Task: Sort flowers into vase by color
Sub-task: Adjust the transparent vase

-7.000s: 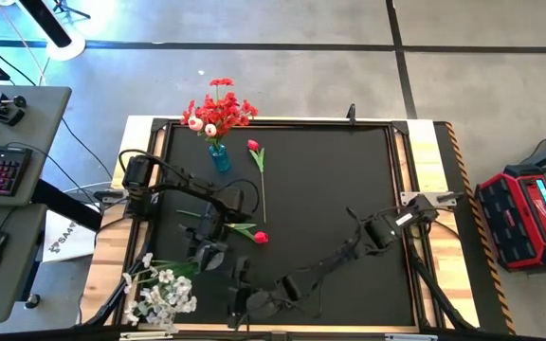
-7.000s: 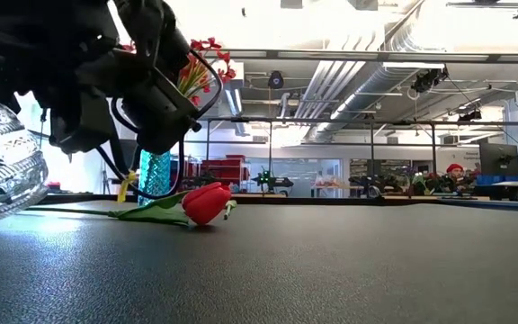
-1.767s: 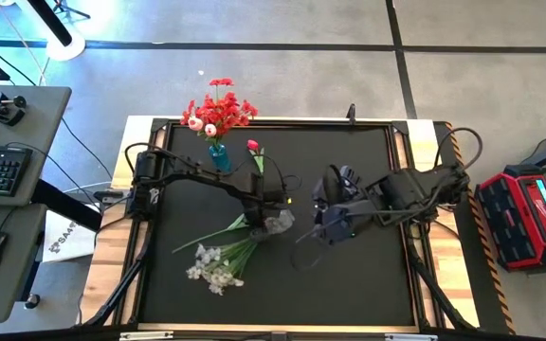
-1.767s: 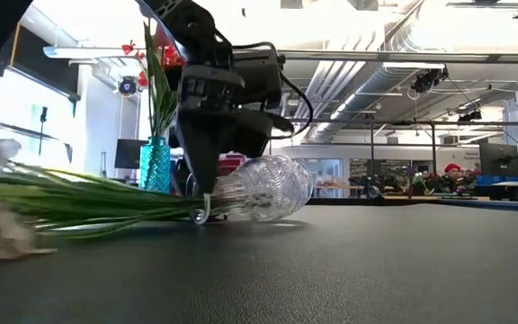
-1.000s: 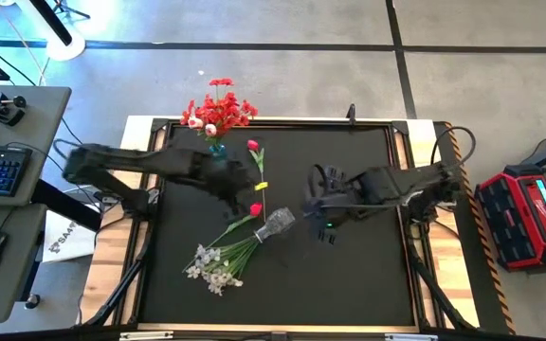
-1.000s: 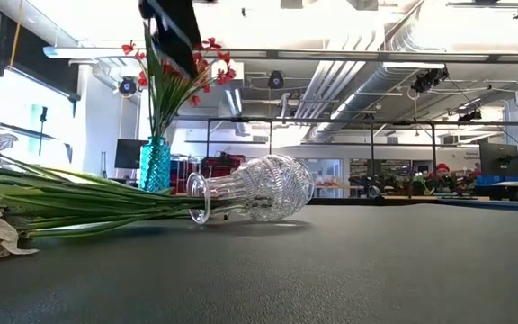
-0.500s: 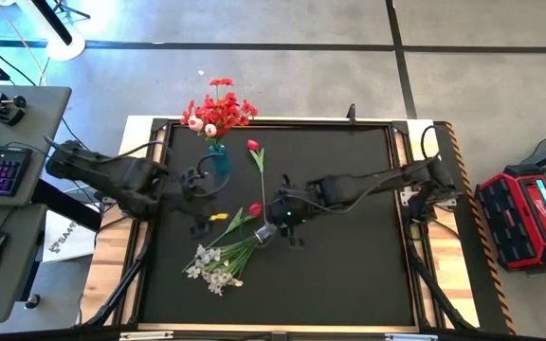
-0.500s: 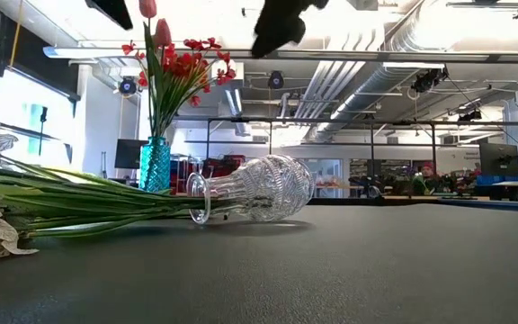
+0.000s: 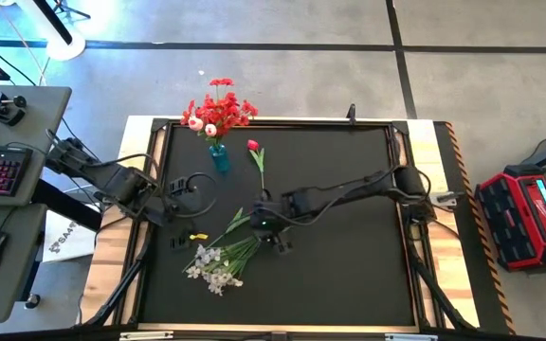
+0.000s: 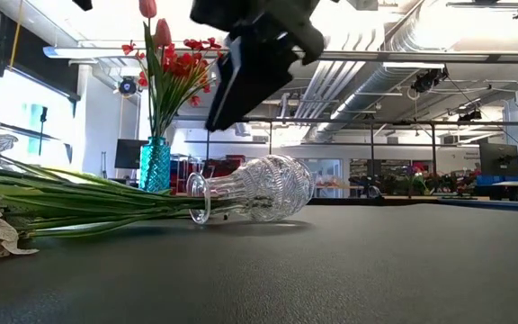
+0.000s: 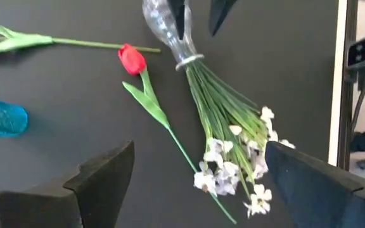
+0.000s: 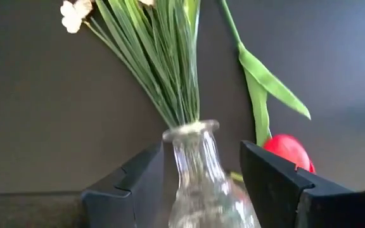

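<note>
Mid-counter point(image 9: 349, 275), right hand point(image 12: 201, 168) spread astride toppled glass vase point(image 12: 206, 183), contact unclear; white spray point(image 9: 214, 268) inside. Left hand point(image 11: 195, 174) spread near left edge.

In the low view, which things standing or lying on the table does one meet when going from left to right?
White blossom spray with long green stems lying flat → teal glass vase holding red flowers, upright → clear ribbed glass vase lying on its side.
</note>
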Motion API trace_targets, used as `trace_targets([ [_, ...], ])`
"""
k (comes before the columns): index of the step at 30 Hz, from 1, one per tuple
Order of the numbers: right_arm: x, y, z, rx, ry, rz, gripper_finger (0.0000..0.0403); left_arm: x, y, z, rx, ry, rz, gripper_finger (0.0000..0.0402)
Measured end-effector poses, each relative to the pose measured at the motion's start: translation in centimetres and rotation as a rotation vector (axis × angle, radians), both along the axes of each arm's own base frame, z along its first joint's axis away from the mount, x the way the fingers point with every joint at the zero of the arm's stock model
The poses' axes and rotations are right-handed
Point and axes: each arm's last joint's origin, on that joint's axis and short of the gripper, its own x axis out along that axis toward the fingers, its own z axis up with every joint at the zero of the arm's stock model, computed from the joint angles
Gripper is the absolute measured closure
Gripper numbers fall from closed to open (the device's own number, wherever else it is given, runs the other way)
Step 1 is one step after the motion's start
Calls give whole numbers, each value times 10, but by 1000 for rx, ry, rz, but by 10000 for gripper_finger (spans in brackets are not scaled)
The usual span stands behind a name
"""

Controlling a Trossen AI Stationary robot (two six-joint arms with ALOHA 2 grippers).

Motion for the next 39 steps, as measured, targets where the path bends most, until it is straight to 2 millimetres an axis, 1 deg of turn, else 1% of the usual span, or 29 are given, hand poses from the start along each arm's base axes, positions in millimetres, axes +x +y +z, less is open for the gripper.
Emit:
trace_targets([
  [1,4,0,-2,-4,6,7,207,1,-1,-2,-4,13,6,62],
  [4,13,-2,-10,5,47,31,207,2,-2,-5,-29,32,96,62],
  [8,20,-6,-24,0,136,53,207,-3,-1,0,-16,-14,113,62],
  [11,22,-8,-33,-17,176,71,205,-10,-1,4,19,-56,115,62],
  [14,23,-10,-37,-18,169,71,191,-14,0,7,25,-74,108,62],
  [18,23,-18,-44,-12,172,49,169,-15,0,7,37,-79,109,62],
  [22,22,-25,-53,7,175,38,167,-14,1,7,62,-84,98,62],
  [27,19,-25,-62,37,192,46,188,-14,2,8,100,-97,93,62],
  [31,19,-25,-65,58,176,16,205,-14,2,8,113,-103,96,62],
  [35,24,-26,-64,121,138,-64,244,-14,3,8,115,-109,109,62],
  [38,29,-29,-62,217,100,-104,280,-14,3,8,104,-109,127,62],
  [39,31,-31,-61,252,95,-117,283,-14,3,8,99,-108,137,62],
])
